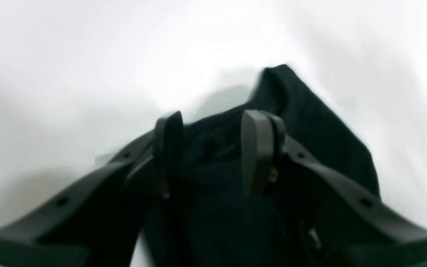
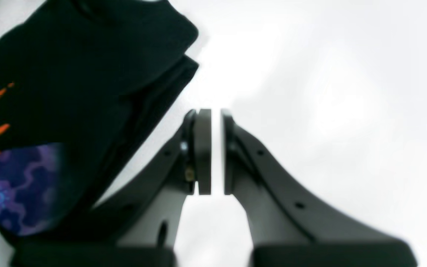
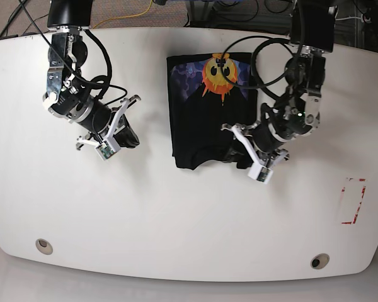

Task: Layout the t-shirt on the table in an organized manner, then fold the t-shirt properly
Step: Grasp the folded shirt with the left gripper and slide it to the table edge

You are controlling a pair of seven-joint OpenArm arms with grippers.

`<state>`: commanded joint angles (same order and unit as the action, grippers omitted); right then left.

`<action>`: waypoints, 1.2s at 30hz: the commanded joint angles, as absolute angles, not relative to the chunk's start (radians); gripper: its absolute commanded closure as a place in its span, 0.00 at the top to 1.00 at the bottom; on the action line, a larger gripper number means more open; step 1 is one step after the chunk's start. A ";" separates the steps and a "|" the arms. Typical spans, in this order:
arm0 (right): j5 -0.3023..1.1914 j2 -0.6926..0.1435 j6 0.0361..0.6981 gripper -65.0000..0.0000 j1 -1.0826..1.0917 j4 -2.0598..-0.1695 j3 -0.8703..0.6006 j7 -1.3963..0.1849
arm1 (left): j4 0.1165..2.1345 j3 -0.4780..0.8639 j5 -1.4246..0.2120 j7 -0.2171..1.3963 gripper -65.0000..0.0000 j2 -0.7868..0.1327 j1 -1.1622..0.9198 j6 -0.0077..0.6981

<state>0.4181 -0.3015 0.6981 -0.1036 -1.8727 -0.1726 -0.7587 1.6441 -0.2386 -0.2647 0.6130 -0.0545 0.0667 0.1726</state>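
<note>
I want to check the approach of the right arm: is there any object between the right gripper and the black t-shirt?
Nothing visible: only bare glossy white table lies between the right gripper and the folded black cloth t-shirt.

Black t-shirt folded on the white counter

The t-shirt (image 3: 208, 113) lies flat in a folded block on the counter (image 3: 176, 220), sun print at its far end; its near corner sits between the left fingers (image 1: 258, 148), and the right fingers (image 2: 202, 148) are just beside it.
</note>
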 joint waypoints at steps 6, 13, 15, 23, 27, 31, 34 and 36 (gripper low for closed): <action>0.418 -0.297 0.698 0.06 -0.163 -1.911 -0.277 -0.759 | 1.641 -0.387 0.028 0.426 0.38 0.070 -0.033 0.074; 0.418 -0.297 0.698 0.06 -0.194 -1.913 -0.334 -0.762 | 1.546 -0.553 0.213 0.306 0.38 0.101 -0.076 -0.125; 0.418 -0.297 0.698 0.06 -0.209 -1.913 -0.348 -0.762 | 1.506 -0.582 0.211 0.292 0.38 0.097 -0.071 -0.142; 0.418 -0.295 0.698 0.06 -0.220 -1.917 -0.358 -0.762 | 1.287 -0.593 0.211 0.197 0.38 0.094 -0.068 -0.143; 0.418 -0.295 0.698 0.06 -0.222 -1.917 -0.358 -0.762 | 1.201 -0.591 0.209 0.173 0.38 0.054 -0.068 -0.143; 0.418 -0.295 0.698 0.06 -0.222 -1.917 -0.358 -0.762 | 1.158 -0.590 0.208 0.162 0.38 -0.001 -0.070 -0.142; 0.418 -0.295 0.698 0.06 -0.222 -1.917 -0.358 -0.762 | 1.155 -0.590 0.203 0.162 0.38 -0.050 -0.077 -0.139; 0.418 -0.295 0.698 0.06 -0.220 -1.914 -0.358 -0.762 | 1.156 -0.590 0.177 0.162 0.38 -0.085 -0.077 -0.120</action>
<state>0.4181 -0.2954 0.6981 -0.2202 -1.9141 -0.3583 -0.7618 1.1561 -0.5900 0.1772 0.1619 -0.0852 -0.0775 -0.1204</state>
